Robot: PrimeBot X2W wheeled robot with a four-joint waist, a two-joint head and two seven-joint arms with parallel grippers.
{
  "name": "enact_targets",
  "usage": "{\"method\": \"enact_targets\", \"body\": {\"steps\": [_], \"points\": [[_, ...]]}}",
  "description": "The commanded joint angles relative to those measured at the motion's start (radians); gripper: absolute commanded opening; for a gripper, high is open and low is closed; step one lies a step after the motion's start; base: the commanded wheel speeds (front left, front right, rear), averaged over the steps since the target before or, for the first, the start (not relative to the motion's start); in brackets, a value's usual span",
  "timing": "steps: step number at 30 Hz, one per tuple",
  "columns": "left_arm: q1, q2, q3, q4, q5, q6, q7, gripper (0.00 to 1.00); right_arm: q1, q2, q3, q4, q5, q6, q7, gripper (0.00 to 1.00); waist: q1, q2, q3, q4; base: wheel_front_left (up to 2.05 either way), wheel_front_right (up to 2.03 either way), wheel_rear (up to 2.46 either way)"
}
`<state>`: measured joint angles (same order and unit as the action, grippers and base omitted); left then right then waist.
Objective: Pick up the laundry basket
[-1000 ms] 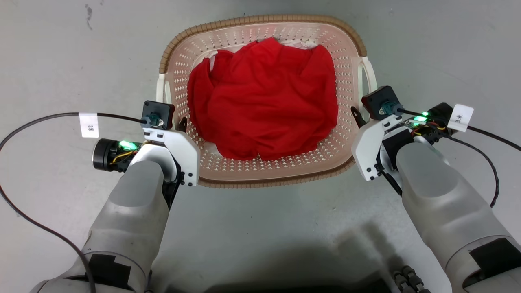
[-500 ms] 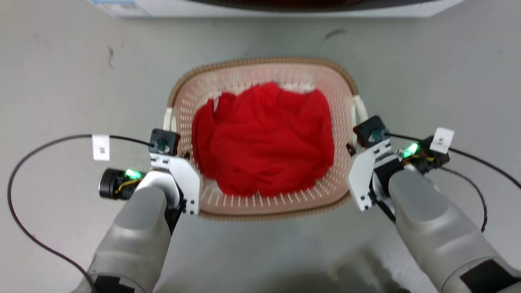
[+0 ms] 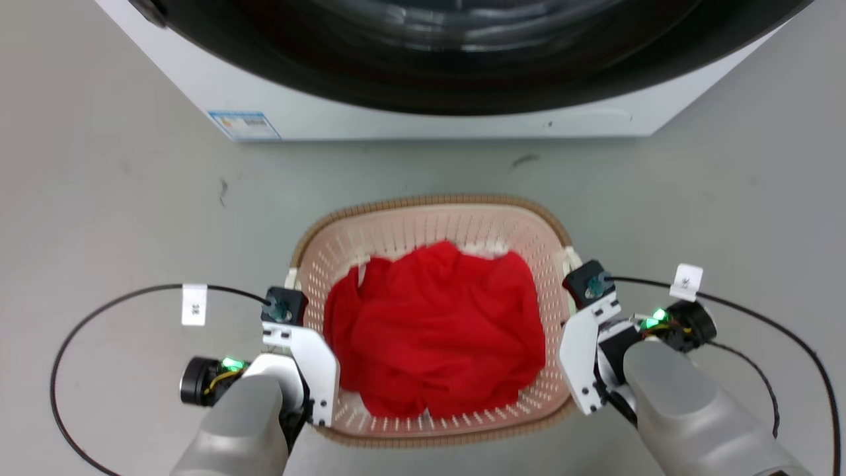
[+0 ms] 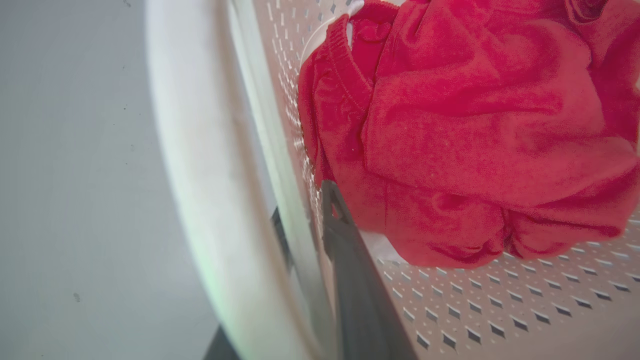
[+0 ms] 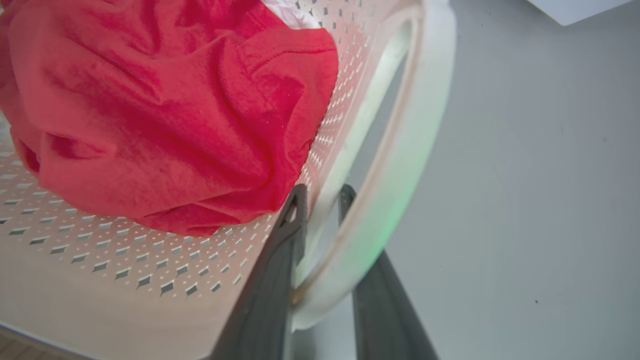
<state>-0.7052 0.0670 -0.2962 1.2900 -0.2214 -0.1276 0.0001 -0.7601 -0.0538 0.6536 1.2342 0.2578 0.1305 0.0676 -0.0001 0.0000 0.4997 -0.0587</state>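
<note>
The pale pink perforated plastic laundry basket [image 3: 396,231], its long axis laid from nine to three o'clock, is held between the arms, one white side handle [image 4: 200,175] pinched by the left gripper [image 4: 302,212], the other by the right gripper [image 5: 321,194].

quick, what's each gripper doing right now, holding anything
left gripper: jaws shut on the laundry basket, at its left handle
right gripper: jaws shut on the laundry basket, at its right handle
</note>
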Motion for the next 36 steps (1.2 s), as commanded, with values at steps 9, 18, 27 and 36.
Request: {"method": "enact_targets", "body": {"steps": [9,18,27,36], "points": [[0.096,-0.017,-0.119,-0.016,-0.107,-0.006,0.085,0.00,0.082,0.010,0.111,-0.015,0.107,0.001,0.082,0.00,0.0001,0.0000,-0.200,0.003,0.00,0.00,0.00],[0.180,0.010,-0.223,-0.047,-0.203,-0.006,0.133,0.00,0.145,0.011,0.203,-0.025,0.199,0.002,0.138,0.00,0.0001,0.0000,-0.332,-0.002,0.00,0.00,0.00],[0.244,0.027,-0.307,-0.074,-0.289,-0.006,0.174,0.00,0.204,0.011,0.280,-0.028,0.277,0.002,0.176,0.00,0.0001,0.0000,-0.444,-0.008,0.00,0.00,0.00],[0.296,0.049,-0.406,-0.106,-0.395,-0.007,0.229,0.00,0.243,0.004,0.364,-0.028,0.373,0.002,0.214,0.00,0.0001,0.0000,-0.525,-0.012,0.00,0.00,0.00]]}}
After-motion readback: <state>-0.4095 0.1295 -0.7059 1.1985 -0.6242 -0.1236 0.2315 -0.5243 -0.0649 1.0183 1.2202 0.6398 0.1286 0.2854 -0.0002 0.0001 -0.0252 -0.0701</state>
